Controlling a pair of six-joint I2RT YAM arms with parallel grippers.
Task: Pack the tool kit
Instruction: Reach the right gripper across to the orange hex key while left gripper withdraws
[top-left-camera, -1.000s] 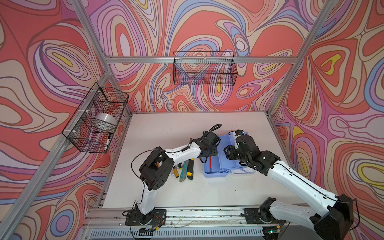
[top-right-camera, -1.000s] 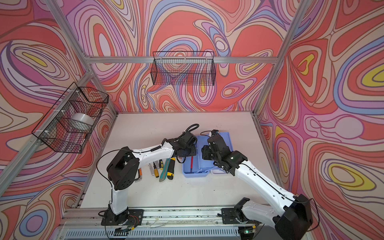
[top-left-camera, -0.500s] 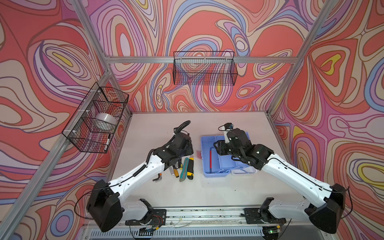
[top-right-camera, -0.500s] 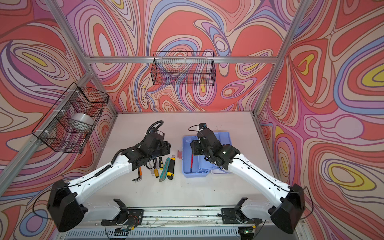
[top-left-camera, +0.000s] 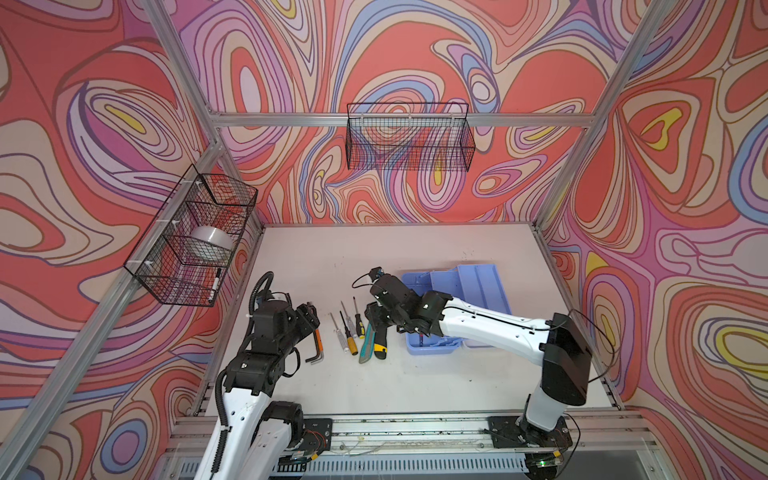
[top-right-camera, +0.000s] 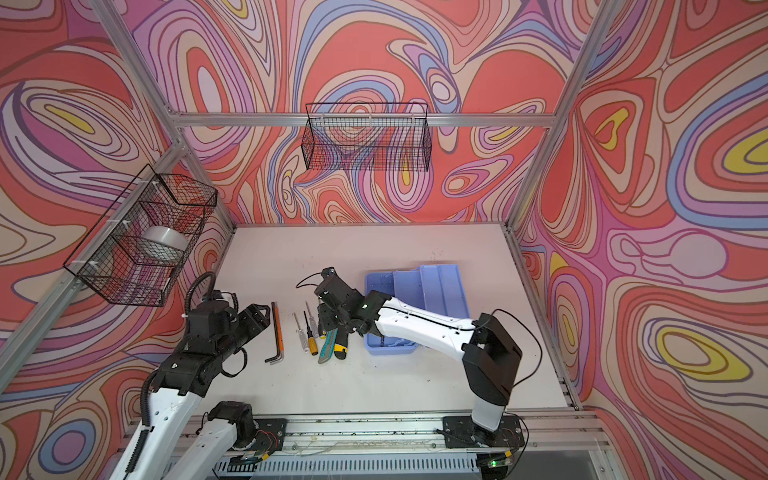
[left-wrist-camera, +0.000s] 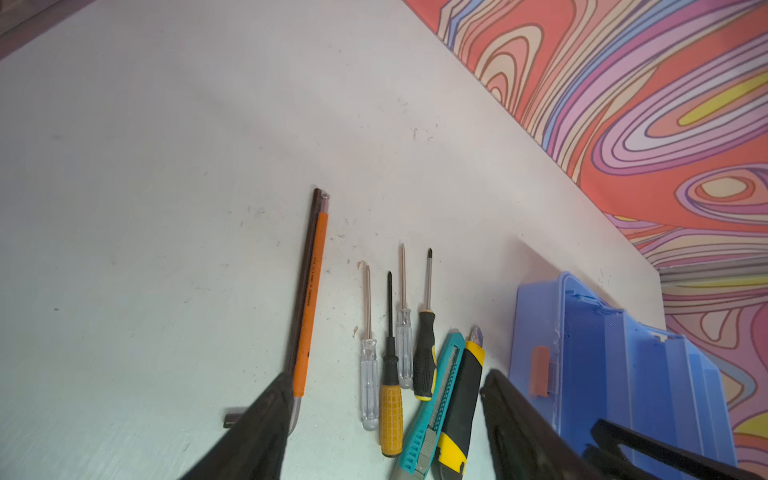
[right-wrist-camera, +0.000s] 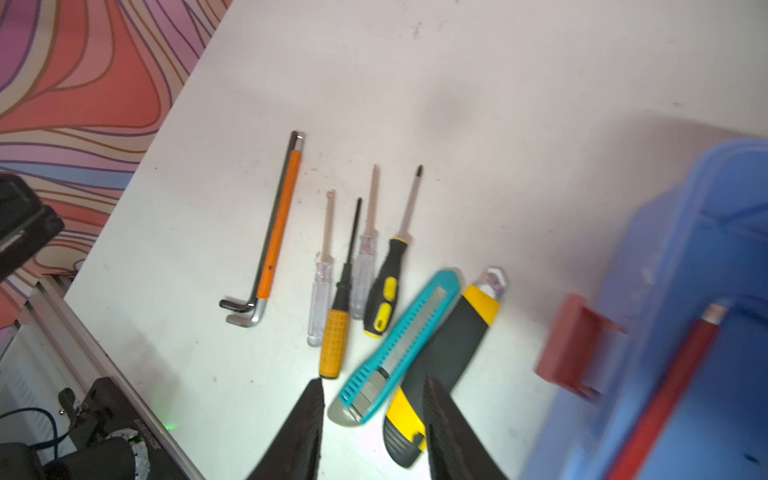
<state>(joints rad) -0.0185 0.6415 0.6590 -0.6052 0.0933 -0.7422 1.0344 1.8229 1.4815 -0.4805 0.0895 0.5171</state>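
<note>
We log a matt, scuffed white table (right-wrist-camera: 478, 83). Tool box (left-wrist-camera: 590, 332) is smooth blue plastic, faint sheen. Hex keys (right-wrist-camera: 276, 232) are bare metal, one orange-sleeved. Screwdrivers (right-wrist-camera: 341, 291) have metal shafts and handles of clear or ribbed yellow plastic. Wire baskets (top-left-camera: 409, 141) are black metal.

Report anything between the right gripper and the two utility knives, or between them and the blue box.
Nothing visible does. The right gripper hangs open over the teal utility knife and the yellow-black knife. Bare table separates them from the blue box; only its near wall with the red latch would need clearing.
</note>
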